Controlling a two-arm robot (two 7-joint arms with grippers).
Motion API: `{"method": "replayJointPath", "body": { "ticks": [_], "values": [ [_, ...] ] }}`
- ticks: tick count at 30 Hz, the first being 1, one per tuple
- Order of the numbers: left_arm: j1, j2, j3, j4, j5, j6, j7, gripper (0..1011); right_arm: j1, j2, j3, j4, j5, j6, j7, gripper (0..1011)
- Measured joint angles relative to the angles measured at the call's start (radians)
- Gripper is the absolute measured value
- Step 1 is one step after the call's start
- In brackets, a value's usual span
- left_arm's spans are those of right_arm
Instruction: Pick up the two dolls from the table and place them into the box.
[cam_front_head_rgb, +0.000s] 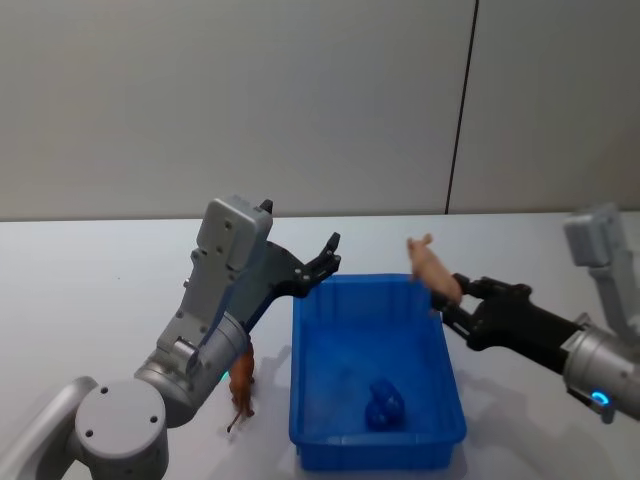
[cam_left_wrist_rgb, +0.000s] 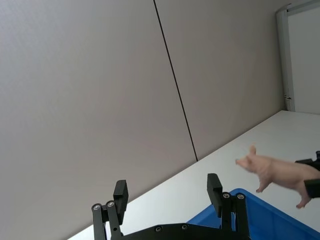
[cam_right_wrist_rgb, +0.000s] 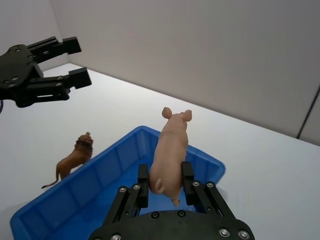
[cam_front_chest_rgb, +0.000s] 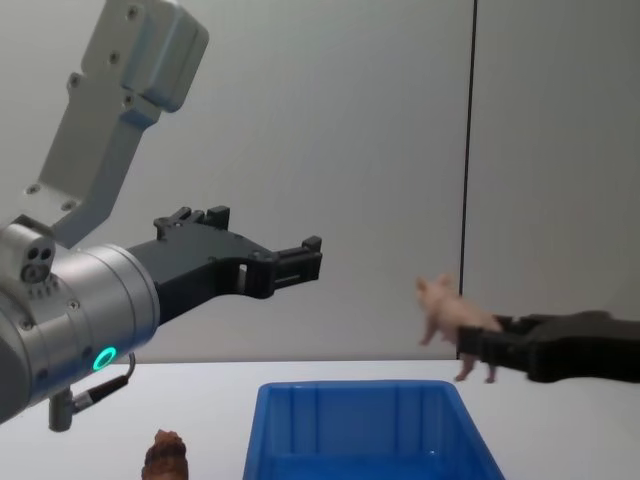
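The pale pink doll (cam_front_head_rgb: 430, 265) (cam_left_wrist_rgb: 272, 171) (cam_right_wrist_rgb: 170, 150) (cam_front_chest_rgb: 450, 318) hangs in the air over the far right rim of the blue box (cam_front_head_rgb: 300, 400) (cam_right_wrist_rgb: 100, 170) (cam_front_chest_rgb: 350, 420), and my right gripper (cam_front_head_rgb: 452, 295) (cam_right_wrist_rgb: 165, 177) (cam_front_chest_rgb: 480, 345) is shut on its hind end. On the white table (cam_front_head_rgb: 100, 290), just left of the box, stands the dark brown doll (cam_front_head_rgb: 241, 380) (cam_right_wrist_rgb: 75, 159) (cam_front_chest_rgb: 166, 455). Raised above the box's far left corner, my left gripper (cam_front_head_rgb: 330, 255) (cam_left_wrist_rgb: 167, 192) (cam_right_wrist_rgb: 75, 61) (cam_front_chest_rgb: 308, 262) is open with nothing in it.
A small blue object (cam_front_head_rgb: 385, 405) lies on the box floor near its front. A grey wall with a dark vertical seam (cam_front_head_rgb: 460, 110) stands behind the table. The table stretches bare to the left and behind the box.
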Motion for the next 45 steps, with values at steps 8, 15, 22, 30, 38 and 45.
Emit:
{"method": "replayJointPath", "body": {
  "ticks": [8, 15, 22, 30, 38, 45],
  "values": [
    [0.0, 0.0, 0.0, 0.0, 0.0, 0.0, 0.0, 1001, 0.028, -0.036, -0.032, 0.046, -0.026, 0.018, 0.024, 459],
    [0.0, 0.0, 0.0, 0.0, 0.0, 0.0, 0.0, 1001, 0.042, -0.056, -0.051, 0.075, -0.042, 0.021, 0.026, 697],
    [0.0, 0.0, 0.0, 0.0, 0.0, 0.0, 0.0, 1001, 0.044, -0.06, -0.056, 0.079, -0.044, -0.004, 0.016, 902],
    [0.0, 0.0, 0.0, 0.0, 0.0, 0.0, 0.0, 1001, 0.016, -0.034, -0.039, 0.048, -0.009, -0.047, -0.025, 1001],
    [0.0, 0.0, 0.0, 0.0, 0.0, 0.0, 0.0, 1001, -0.034, 0.023, 0.0, 0.01, 0.045, -0.077, -0.058, 1001],
    [0.0, 0.0, 0.0, 0.0, 0.001, 0.0, 0.0, 1001, -0.078, 0.072, 0.03, -0.018, 0.087, -0.095, -0.07, 1001]
  ]
}}
